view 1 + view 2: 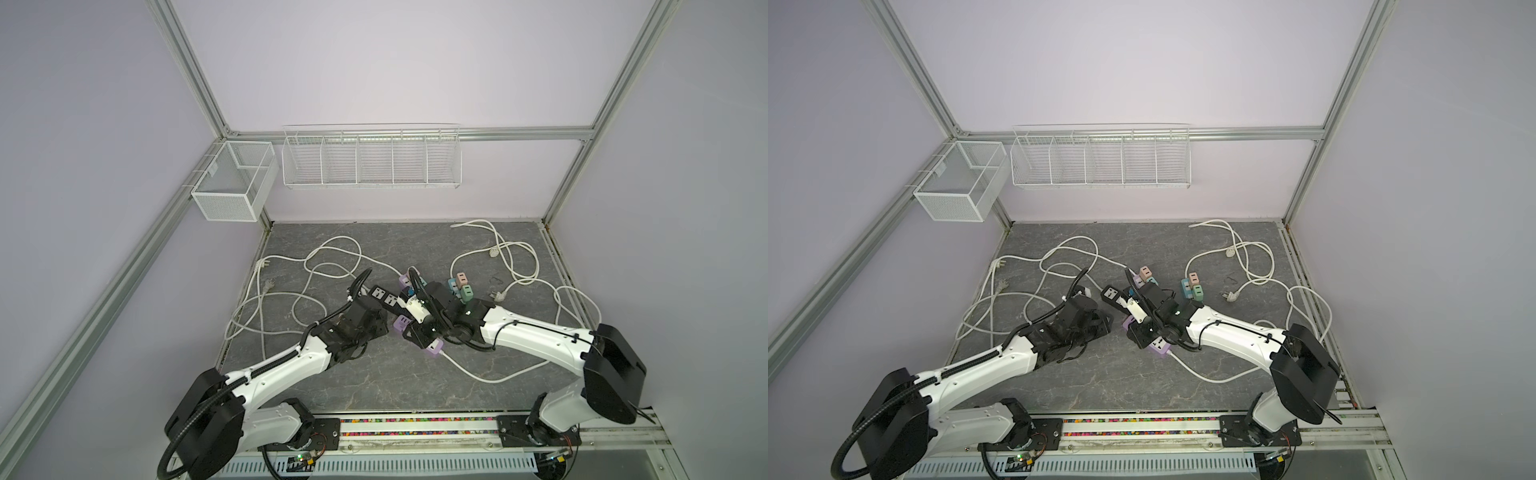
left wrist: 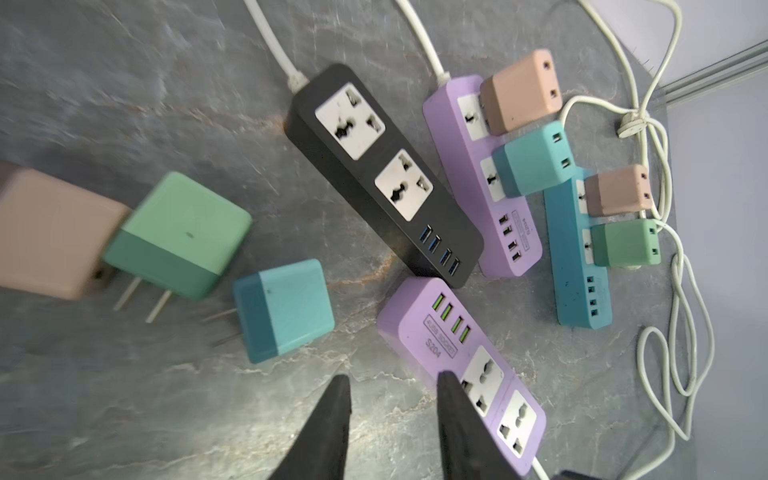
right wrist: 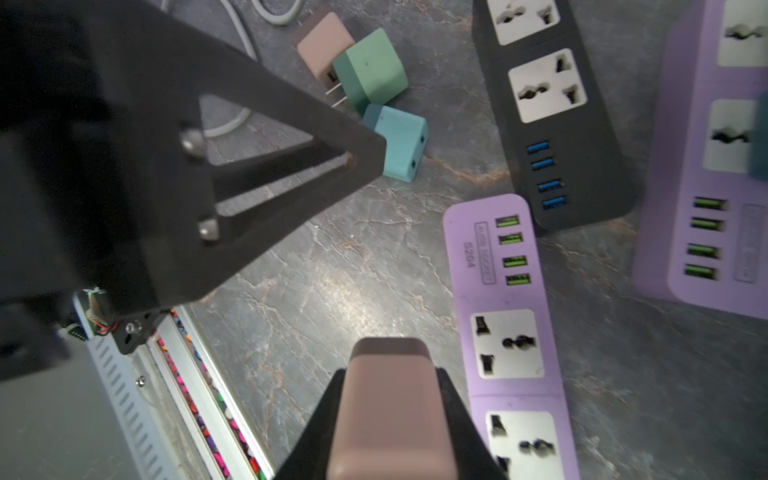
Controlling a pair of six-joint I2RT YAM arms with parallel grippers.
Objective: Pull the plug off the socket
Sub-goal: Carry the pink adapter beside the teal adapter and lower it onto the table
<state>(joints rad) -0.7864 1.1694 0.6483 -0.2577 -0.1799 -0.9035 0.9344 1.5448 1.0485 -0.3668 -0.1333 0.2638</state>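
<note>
**Top views.** Two arms reach in over a cluster of power strips on the table (image 1: 374, 386). Their fingertips are too crowded there to judge. The teal strip (image 1: 452, 285) carries a seated pink plug (image 1: 462, 277) and a seated green plug (image 1: 467, 293).

**Left wrist view.** The left gripper (image 2: 394, 376) has its jaws partly apart with nothing between them. It hangs over bare table just beside the near purple strip (image 2: 424, 332), whose two sockets are empty. The black strip (image 2: 386, 232) is likewise empty. The far purple strip (image 2: 511, 245) holds a purple-strip pink plug (image 2: 519, 91) and a seated teal plug (image 2: 536, 158). A loose pink plug (image 2: 50, 232), a loose green plug (image 2: 178, 232) and a loose teal plug (image 2: 282, 309) lie on the table, prongs bare.

**Right wrist view.** The right gripper (image 3: 390, 374) is clamped on the held pink plug (image 3: 390, 415), which is clear of every socket and above the table beside the near purple strip.

**Finding.** Four plugs are out and four are seated, so I judge the work about half done. The held plug is not yet set down.
</note>
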